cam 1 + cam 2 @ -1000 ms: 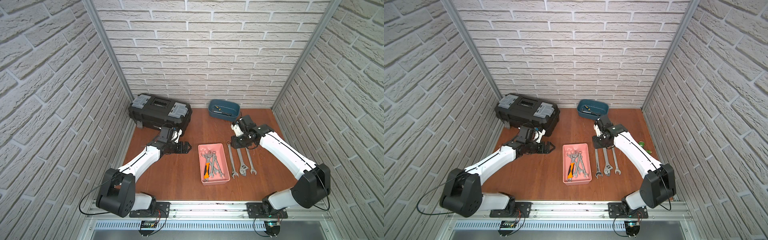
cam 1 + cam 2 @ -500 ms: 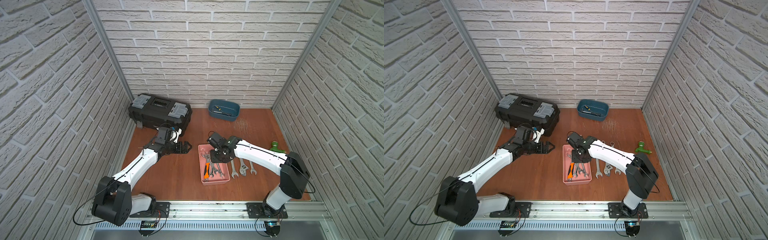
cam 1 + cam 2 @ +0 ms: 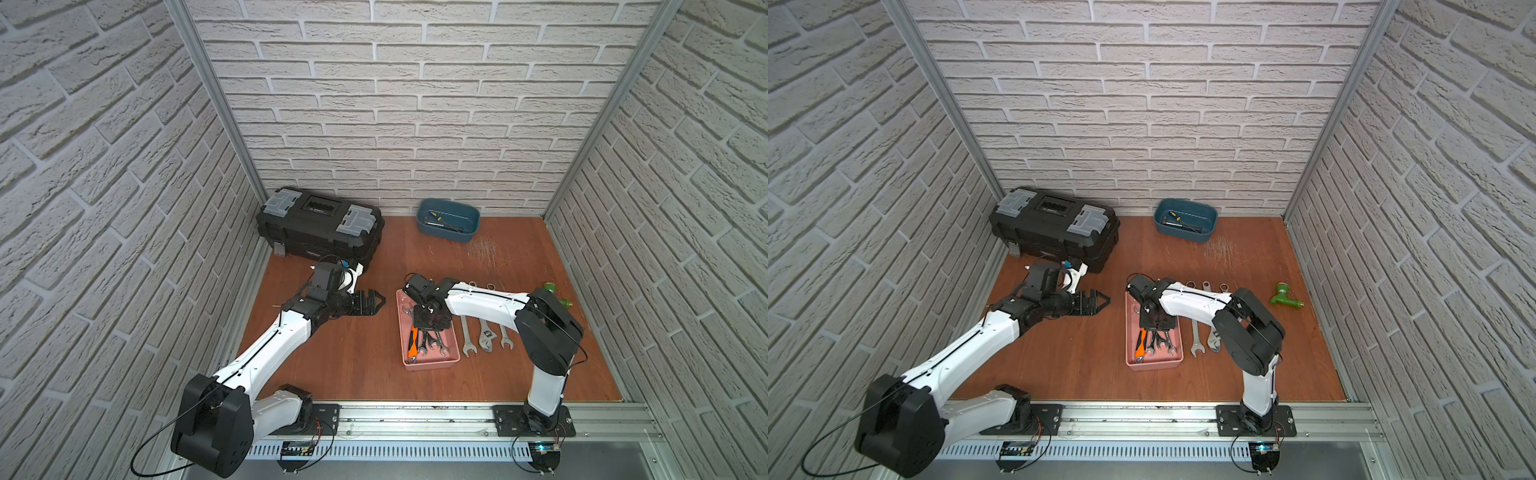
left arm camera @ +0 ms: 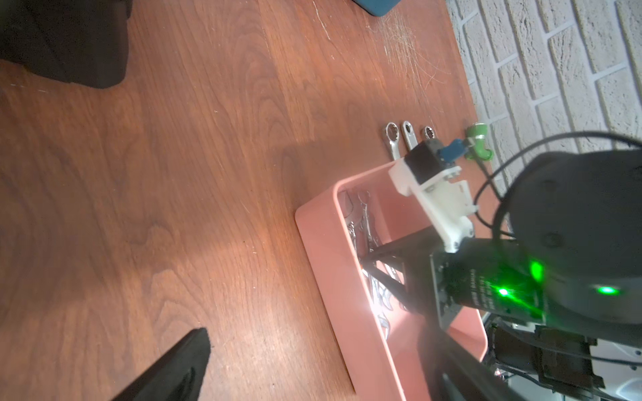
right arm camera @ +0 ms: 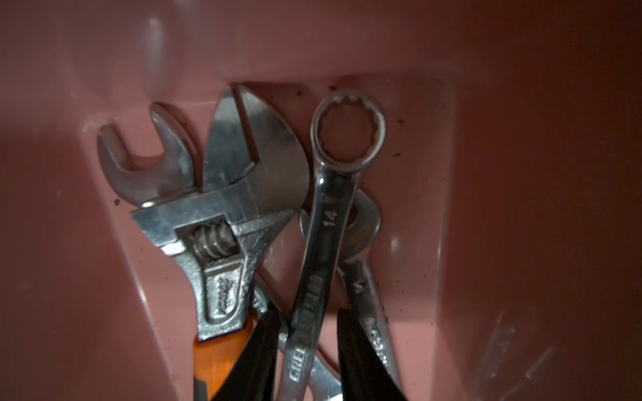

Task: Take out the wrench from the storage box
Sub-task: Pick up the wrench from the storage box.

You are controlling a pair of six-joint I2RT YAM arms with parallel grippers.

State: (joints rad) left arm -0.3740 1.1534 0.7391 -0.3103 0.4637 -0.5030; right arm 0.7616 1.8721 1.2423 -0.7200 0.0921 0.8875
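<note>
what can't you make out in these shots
Whether the right gripper grips the wrench marked 14: dim right wrist view, fingers cut by the edge.
Middle of the pink tray: covered by the right gripper in both top views.
Tools in the blue tub: too small in both top views.

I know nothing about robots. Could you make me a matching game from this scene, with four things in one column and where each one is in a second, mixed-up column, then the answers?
Things
1. black toolbox
2. blue tub
3. green fitting
4. right claw

Places
A. down in the pink storage box, straddling the wrench marked 14
B. in the back corner, behind the left claw
C. at the back, with small tools inside
D. on the far side of the three loose wrenches from the pink box

Pairs: 1-B, 2-C, 3-D, 4-A
</note>
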